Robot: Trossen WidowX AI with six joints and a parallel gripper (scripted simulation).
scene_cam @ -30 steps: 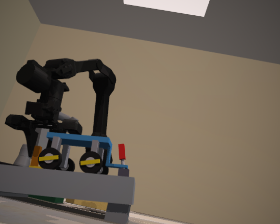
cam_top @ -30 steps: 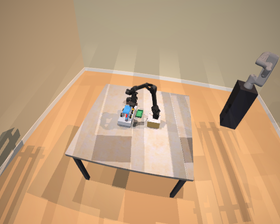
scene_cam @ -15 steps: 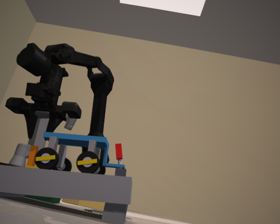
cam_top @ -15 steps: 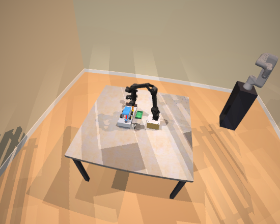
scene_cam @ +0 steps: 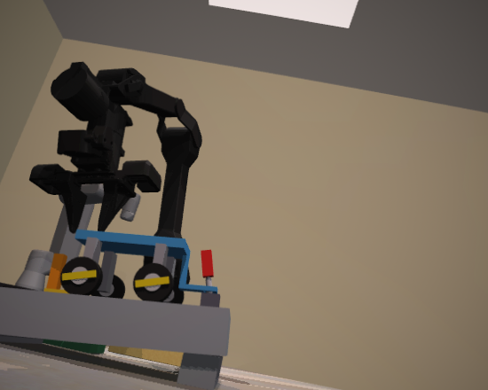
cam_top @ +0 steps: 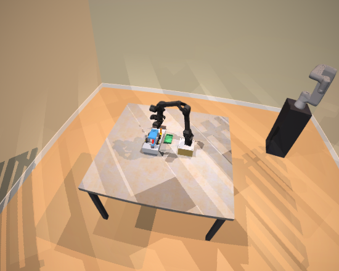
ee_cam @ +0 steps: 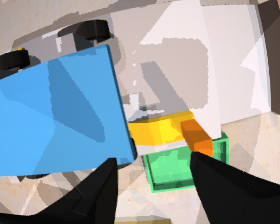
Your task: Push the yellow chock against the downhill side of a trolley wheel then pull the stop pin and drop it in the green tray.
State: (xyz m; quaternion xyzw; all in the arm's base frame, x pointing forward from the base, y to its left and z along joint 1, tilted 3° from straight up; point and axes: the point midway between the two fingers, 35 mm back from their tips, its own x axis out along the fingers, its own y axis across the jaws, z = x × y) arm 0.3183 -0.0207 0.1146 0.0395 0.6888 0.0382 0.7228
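Note:
The blue-topped trolley (cam_top: 153, 135) (scene_cam: 130, 239) (ee_cam: 56, 115) stands on the ramp (cam_top: 150, 148) (scene_cam: 117, 316) (ee_cam: 241, 60). The yellow chock (ee_cam: 161, 129) lies at its downhill end, on the tray side; its orange handle (cam_top: 161, 131) (scene_cam: 56, 270) (ee_cam: 197, 136) stands up. The deck edge hides whether the chock touches the wheel. The red-headed stop pin (cam_top: 153, 141) (scene_cam: 207, 263) is upright at the uphill end, outside the wrist view. The green tray (cam_top: 168, 139) (scene_cam: 82, 347) (ee_cam: 171, 167) is beside the ramp. My gripper (scene_cam: 87, 230) (ee_cam: 153, 163) is open and empty, above the chock and the trolley's downhill end.
My arm's base stands on a yellowish block (cam_top: 185, 151) (scene_cam: 148, 354) beyond the tray. A dark brown piece (ee_cam: 278, 65) crosses the ramp's downhill end. A grey arm on a black pedestal (cam_top: 288, 127) stands away from the table.

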